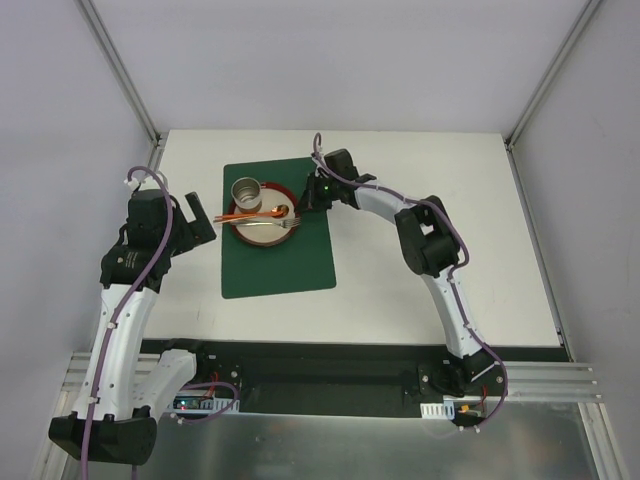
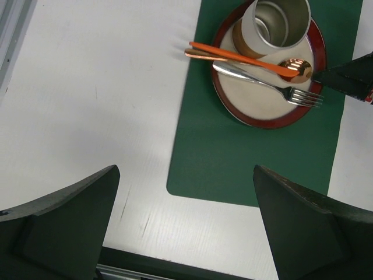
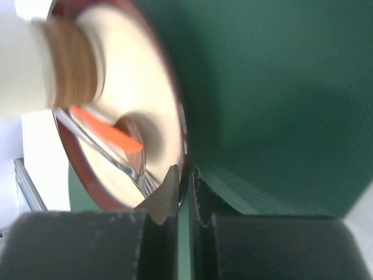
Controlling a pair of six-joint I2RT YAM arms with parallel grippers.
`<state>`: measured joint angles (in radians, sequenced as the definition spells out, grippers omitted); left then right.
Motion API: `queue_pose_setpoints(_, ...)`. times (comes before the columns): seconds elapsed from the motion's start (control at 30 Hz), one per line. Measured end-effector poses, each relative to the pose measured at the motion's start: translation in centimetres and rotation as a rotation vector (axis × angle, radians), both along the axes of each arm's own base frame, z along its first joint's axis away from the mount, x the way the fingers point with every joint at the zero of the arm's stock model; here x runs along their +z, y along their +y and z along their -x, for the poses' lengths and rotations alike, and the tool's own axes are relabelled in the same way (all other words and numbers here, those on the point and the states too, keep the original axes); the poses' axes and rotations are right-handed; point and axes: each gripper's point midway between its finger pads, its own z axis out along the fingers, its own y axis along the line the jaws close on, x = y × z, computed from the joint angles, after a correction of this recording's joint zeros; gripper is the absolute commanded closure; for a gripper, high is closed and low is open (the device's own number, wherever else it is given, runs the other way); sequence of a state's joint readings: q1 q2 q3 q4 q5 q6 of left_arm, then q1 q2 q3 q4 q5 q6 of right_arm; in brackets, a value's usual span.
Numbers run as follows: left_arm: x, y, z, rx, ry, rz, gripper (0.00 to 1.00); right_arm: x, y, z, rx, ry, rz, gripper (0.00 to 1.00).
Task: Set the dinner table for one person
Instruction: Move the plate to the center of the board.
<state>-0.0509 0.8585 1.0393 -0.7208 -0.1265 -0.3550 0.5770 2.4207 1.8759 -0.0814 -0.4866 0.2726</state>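
A red-rimmed cream plate [image 1: 262, 238] sits on the dark green placemat [image 1: 278, 265] on the white dinner table [image 1: 450, 240]. On the plate are a steel cup [image 1: 244, 193], a fork [image 1: 268, 224], a copper spoon [image 1: 270, 212] and an orange utensil [image 2: 233, 55]. My right gripper [image 1: 305, 207] is shut on the plate's right rim [image 3: 182, 125], one finger over it and one under. My left gripper [image 1: 203, 222] is open and empty, above the bare table left of the placemat [image 2: 256, 157]. The plate [image 2: 262, 121] and cup [image 2: 274, 23] also show in the left wrist view.
Aluminium frame posts [image 1: 120, 70] rise at the table's back corners. The table's near edge [image 2: 175, 268] lies just below my left gripper [image 2: 186, 175]. The right gripper's fingers [image 2: 344, 79] show at the plate's right side in the left wrist view.
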Motion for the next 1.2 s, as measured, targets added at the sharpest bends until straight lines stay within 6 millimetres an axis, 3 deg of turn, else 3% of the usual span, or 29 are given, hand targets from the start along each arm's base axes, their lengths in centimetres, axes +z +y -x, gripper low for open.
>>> queue_pose_setpoints(0.33, 0.0, 0.2, 0.0, 0.007, -0.001, -0.005, 0.01, -0.4, -0.6, 0.2, -0.021, 0.003, 0.006, 0.99)
queue_pose_setpoints(0.83, 0.0, -0.2, 0.0, -0.009, 0.002, 0.01, 0.01, -0.5, -4.6, 1.1, -0.078, 0.03, 0.054, 0.99)
queue_pose_setpoints(1.2, 0.1, -0.2, -0.1, -0.009, -0.002, 0.009, 0.01, -0.5, -5.4, 0.9, -0.088, 0.005, 0.093, 0.99)
